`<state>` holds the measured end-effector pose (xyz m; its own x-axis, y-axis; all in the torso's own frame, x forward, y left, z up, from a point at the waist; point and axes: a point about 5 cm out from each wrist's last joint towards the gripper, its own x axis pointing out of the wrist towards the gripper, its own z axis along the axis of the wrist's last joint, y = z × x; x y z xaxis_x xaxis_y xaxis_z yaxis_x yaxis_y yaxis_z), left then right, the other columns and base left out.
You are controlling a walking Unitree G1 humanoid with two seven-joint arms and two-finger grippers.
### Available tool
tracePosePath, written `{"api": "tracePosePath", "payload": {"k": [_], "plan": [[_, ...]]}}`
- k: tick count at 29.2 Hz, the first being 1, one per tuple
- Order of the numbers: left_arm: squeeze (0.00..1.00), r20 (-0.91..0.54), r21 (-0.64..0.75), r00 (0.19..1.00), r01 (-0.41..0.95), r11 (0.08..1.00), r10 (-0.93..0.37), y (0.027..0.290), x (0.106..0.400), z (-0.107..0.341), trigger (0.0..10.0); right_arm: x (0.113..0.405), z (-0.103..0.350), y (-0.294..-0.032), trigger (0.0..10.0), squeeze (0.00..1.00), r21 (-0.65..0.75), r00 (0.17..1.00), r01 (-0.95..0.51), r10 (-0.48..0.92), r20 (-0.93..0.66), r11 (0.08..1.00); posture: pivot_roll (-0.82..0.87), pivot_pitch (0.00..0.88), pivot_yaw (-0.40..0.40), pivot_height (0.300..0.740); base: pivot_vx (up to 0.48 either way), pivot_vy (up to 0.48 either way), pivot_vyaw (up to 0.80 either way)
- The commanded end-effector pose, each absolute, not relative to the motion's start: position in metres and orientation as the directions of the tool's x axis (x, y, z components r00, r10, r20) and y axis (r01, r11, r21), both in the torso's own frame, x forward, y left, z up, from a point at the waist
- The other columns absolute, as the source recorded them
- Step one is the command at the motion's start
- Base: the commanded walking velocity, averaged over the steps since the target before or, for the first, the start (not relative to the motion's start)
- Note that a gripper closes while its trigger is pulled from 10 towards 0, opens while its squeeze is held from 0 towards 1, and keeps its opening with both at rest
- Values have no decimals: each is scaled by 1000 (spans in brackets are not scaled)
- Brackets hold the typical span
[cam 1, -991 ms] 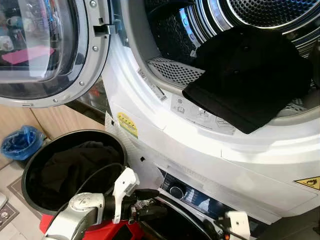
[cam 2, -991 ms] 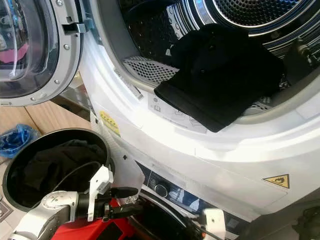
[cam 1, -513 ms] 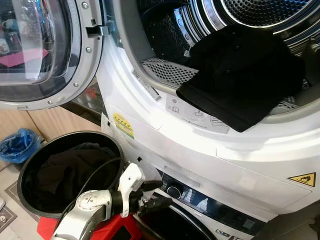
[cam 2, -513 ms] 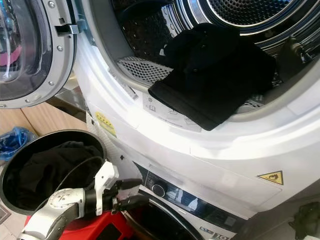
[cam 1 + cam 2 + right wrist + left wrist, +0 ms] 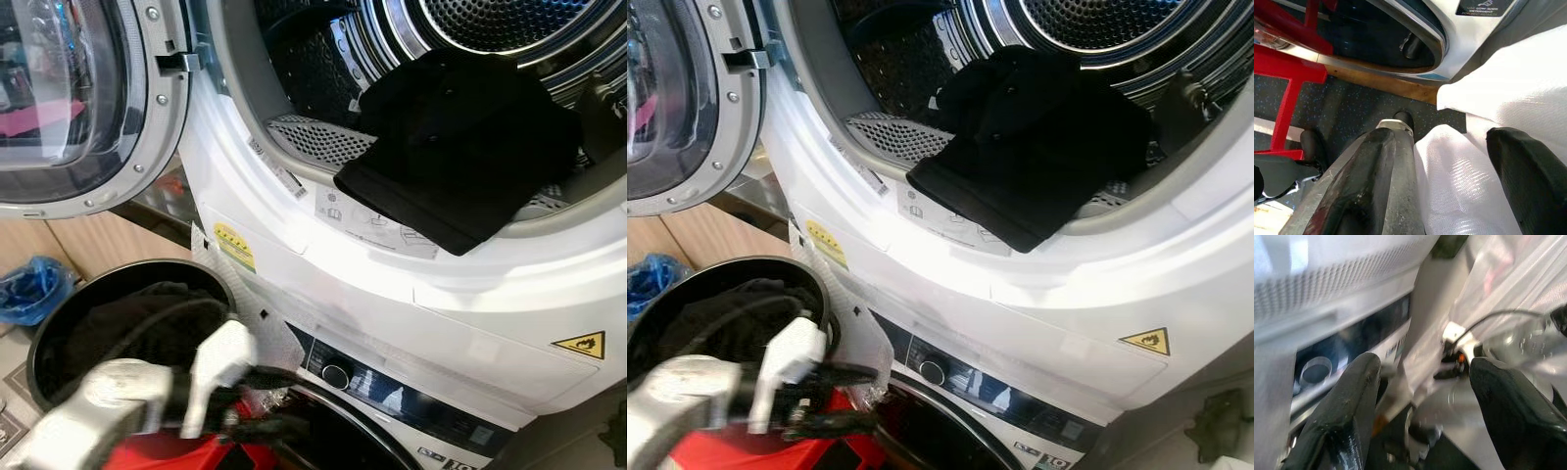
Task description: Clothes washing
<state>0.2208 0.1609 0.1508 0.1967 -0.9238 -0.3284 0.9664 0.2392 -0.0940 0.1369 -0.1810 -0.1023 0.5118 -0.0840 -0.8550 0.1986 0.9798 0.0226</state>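
A black garment [image 5: 460,147] drapes over the upper drum's door rim [image 5: 392,230], well above the left gripper [image 5: 257,423], whose fingers [image 5: 1347,406] stand apart and empty. The right gripper [image 5: 1444,196] hangs idle, also spread. The cloth looks soft, light and limp; its overhanging edge seems the best place to pinch.

I see a matt black cloth garment [image 5: 460,147] on the dryer's glossy white rim [image 5: 323,264]; the drum [image 5: 490,24] is shiny perforated metal, the door [image 5: 78,98] glass.
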Motion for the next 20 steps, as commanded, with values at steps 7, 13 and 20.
{"api": "tracePosePath", "payload": {"k": [7, 13, 20], "plan": [[0, -534, 99, 550, 795, 599, -642, 233, 232, 140, 10000, 134, -104, -178, 10000, 0, 18, 499, 182, -77, -863, 983, 110, 139, -29, 740, 0, 0, 0], [0, -447, 289, 788, 575, 766, -423, 249, 262, 148, 10000, 135, -103, -180, 10000, 0, 10, 506, 192, -91, -858, 981, 105, 150, -33, 740, 0, 0, 0], [0, -421, 298, 804, 559, 773, -419, 248, 265, 149, 10000, 135, -103, -181, 10000, 0, 11, 504, 207, -97, -858, 978, 104, 153, -33, 740, 0, 0, 0]]}}
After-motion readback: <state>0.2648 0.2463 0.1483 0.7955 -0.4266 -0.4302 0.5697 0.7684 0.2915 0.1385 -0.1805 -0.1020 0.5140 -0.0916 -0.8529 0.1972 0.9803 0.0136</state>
